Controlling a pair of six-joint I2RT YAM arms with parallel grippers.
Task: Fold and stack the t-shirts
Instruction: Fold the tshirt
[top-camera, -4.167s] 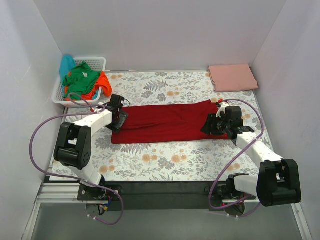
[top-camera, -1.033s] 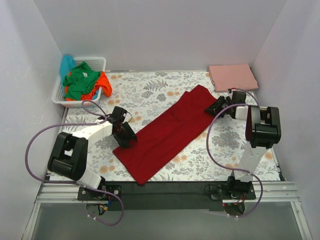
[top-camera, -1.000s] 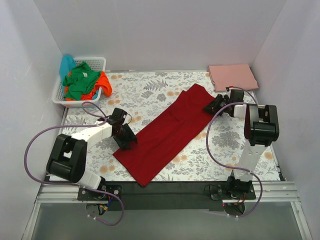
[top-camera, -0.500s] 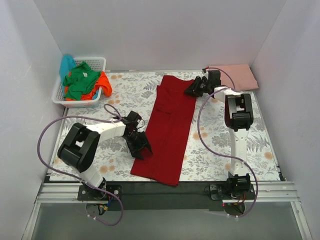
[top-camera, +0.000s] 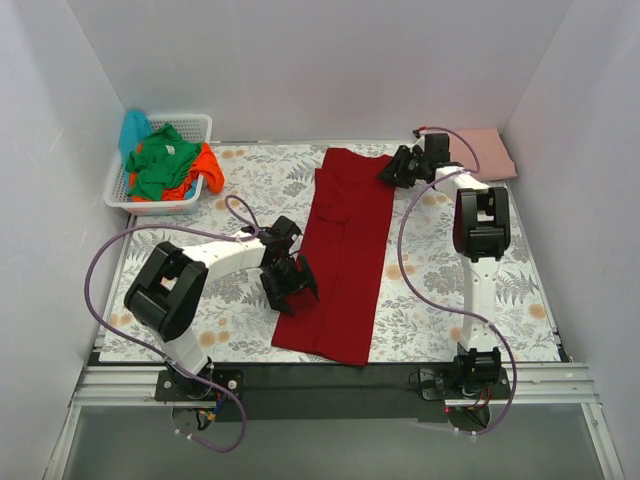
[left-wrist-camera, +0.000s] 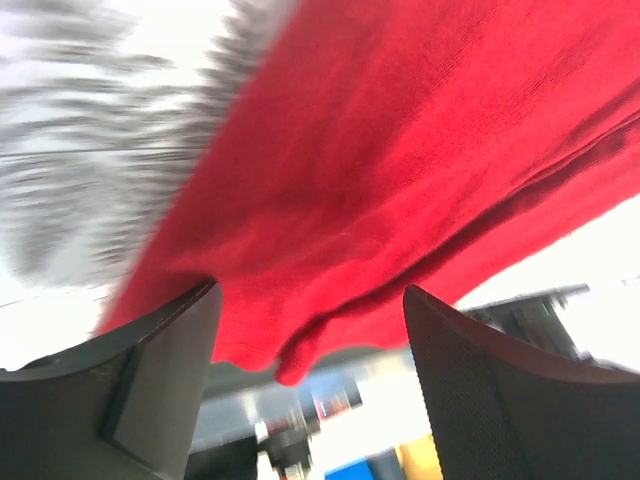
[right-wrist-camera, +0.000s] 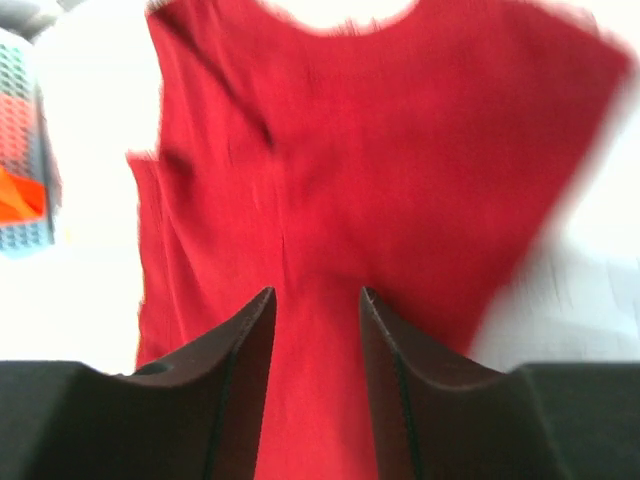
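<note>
Over on the far left a white plastic lattice basket (top-camera: 118, 192) is sitting on the flower-patterned table (top-camera: 240, 170). It is holding a tangle of unfolded t-shirts: a turquoise one (top-camera: 133, 128) at the back, a green one (top-camera: 160, 165) on top and an orange one (top-camera: 207, 172) spilling out on the right.

Next along, the left tool (top-camera: 290, 283) is resting at the left edge of the dark red t-shirt (top-camera: 345, 250), towards its near end. Seen from its own wrist, its fingers (left-wrist-camera: 150, 385) are standing wide apart with the cloth's edge hanging loose in the gap, so it is released.

The dark red t-shirt is lying in the middle of the table as a long narrow band running from the near edge to the far edge, with a lengthwise crease showing.

At its far right corner the right tool (top-camera: 402, 168) is sitting on or just above the cloth. Its fingers are standing close together with red showing between them, and through the blur I cannot tell whether it is pinching or has let go.

Far right, a salmon pink t-shirt (top-camera: 495, 165) is lying folded in the corner, partly behind the arm.

To me they are squaring up the band ahead of the crosswise fold. The next move is calling for both tools to take the two corners of one short end and carry it over onto the other, keeping the edges lined up
</note>
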